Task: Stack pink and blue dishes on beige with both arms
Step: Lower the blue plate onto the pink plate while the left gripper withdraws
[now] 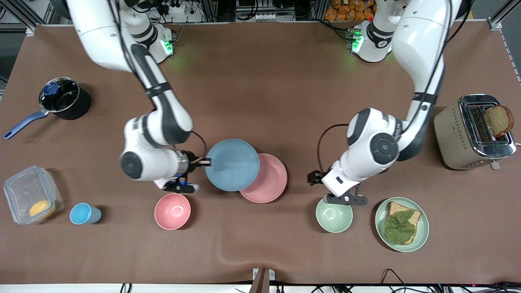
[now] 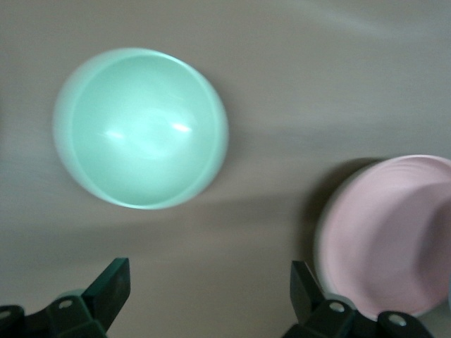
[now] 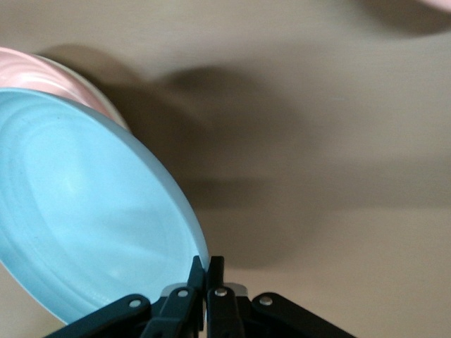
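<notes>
Brown table (image 1: 285,93), as I log it: right gripper (image 1: 206,162) pinching blue plate (image 1: 232,165) over pink plate (image 1: 268,179); left gripper (image 2: 204,292) spread wide, beside green bowl (image 1: 334,217).

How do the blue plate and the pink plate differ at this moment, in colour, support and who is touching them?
The blue plate is light blue; the pink plate is pale pink. The right gripper pinches the blue plate's rim and holds it partly over the pink plate, which lies flat, with nothing gripping it. The blue plate shows whole, while the pink plate is partly covered by it. The left gripper hangs open over the green bowl. Both plates are round, low-rimmed and similar in width.
</notes>
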You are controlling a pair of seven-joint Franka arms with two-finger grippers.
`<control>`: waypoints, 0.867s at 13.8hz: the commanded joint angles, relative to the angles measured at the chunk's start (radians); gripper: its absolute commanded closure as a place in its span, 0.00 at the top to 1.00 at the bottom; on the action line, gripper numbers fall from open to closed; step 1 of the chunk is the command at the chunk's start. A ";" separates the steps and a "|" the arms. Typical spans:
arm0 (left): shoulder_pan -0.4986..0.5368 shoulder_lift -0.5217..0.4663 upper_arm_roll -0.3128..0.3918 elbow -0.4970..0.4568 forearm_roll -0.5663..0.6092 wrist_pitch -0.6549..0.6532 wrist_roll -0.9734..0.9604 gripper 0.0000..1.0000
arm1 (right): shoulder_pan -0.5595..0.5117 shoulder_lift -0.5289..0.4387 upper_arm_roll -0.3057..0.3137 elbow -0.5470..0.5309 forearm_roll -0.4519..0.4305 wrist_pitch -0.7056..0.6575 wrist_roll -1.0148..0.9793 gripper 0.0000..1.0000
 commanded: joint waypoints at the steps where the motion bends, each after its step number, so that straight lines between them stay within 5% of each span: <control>1: 0.088 -0.067 -0.002 -0.024 0.036 -0.072 0.116 1.00 | 0.055 0.057 -0.012 0.056 0.054 0.063 0.039 0.00; 10: 0.285 -0.340 -0.004 -0.015 0.039 -0.411 0.143 1.00 | 0.085 0.126 -0.011 0.093 0.070 0.221 0.033 0.04; 11: 0.286 -0.357 -0.002 -0.017 0.039 -0.429 0.143 1.00 | 0.089 0.127 -0.012 0.098 0.070 0.222 0.033 0.17; 12: 0.286 -0.368 -0.002 -0.015 0.039 -0.445 0.146 1.00 | 0.094 0.129 -0.012 0.099 0.070 0.222 0.040 0.73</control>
